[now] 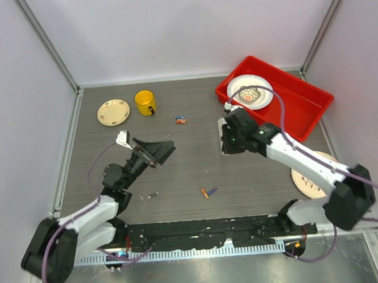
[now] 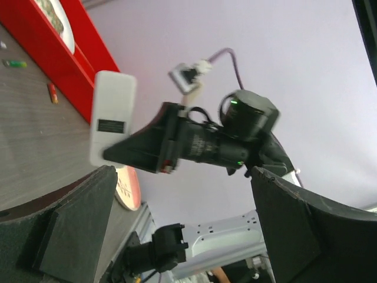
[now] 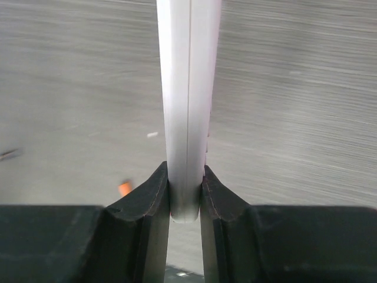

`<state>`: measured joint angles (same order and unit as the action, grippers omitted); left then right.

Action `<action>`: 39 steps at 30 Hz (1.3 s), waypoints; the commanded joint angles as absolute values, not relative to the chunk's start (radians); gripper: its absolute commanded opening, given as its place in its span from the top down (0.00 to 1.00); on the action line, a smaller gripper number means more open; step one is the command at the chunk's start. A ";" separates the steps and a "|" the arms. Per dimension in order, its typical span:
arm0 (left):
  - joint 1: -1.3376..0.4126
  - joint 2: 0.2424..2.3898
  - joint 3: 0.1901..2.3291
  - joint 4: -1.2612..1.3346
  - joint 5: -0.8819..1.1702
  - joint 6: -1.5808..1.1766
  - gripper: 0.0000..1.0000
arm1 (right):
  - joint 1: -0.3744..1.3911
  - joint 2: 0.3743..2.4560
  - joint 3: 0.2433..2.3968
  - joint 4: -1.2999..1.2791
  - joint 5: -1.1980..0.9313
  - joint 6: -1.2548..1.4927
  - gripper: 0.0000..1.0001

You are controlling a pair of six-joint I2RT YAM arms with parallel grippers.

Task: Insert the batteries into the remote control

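Remote up, no battery picked yet.
We see the right hand (image 3: 185, 194) pinching the remote control (image 3: 188, 88) edge-on, clear of the desk (image 1: 178, 174); the left hand (image 1: 155, 151) gapes wide, empty; next, we judge, it must take the remote control from the right hand.

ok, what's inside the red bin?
One white plate with a patterned centre lies at the left end of the red bin. The rest shows bare red floor. A cable loops across the plate, and the floor beneath the plate is hidden.
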<state>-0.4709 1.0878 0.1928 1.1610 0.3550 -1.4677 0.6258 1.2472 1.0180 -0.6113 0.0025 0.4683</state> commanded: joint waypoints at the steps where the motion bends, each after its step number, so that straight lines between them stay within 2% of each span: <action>1: -0.469 0.768 0.186 0.737 0.195 -1.307 0.00 | 0.670 1.492 1.149 -0.845 0.509 0.405 0.99; 3: -0.469 0.660 0.170 0.579 0.121 -1.263 0.00 | 0.673 1.575 1.196 -0.871 0.549 0.408 0.99; 6: -0.471 0.484 0.138 0.473 0.069 -1.235 0.00 | 0.676 1.710 1.235 -0.867 0.594 0.408 0.99; 11: -0.486 0.411 0.124 0.397 0.097 -1.256 0.02 | 0.712 1.889 1.321 -0.920 0.652 0.402 0.99; 15: -0.494 0.377 0.112 0.358 0.109 -1.264 0.02 | 0.761 1.957 1.382 -0.931 0.623 0.394 0.98; 16: -0.492 0.374 0.112 0.353 0.113 -1.264 0.02 | 0.771 1.968 1.393 -0.931 0.602 0.388 0.85; 19: -0.494 0.361 0.117 0.345 0.124 -1.264 0.02 | 0.811 1.994 1.402 -0.911 0.548 0.379 0.67; 24: -0.494 0.336 0.124 0.295 0.120 -1.253 0.00 | 0.818 2.008 1.379 -0.861 0.460 0.387 0.52; 29: -0.494 0.304 0.127 0.239 0.104 -1.240 0.00 | 0.818 1.947 1.335 -0.802 0.413 0.403 0.42; 31: -0.494 0.293 0.129 0.224 0.098 -1.230 0.00 | 0.819 1.872 1.318 -0.772 0.385 0.413 0.34; 39: -0.492 0.362 0.179 0.152 0.081 -1.178 0.00 | 0.818 1.570 1.298 -0.741 0.324 0.436 0.30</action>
<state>-0.4908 0.3241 0.1112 0.2012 0.1040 -1.2304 0.8124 1.7664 1.2976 -0.7979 0.3660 0.4015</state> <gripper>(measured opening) 0.996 0.695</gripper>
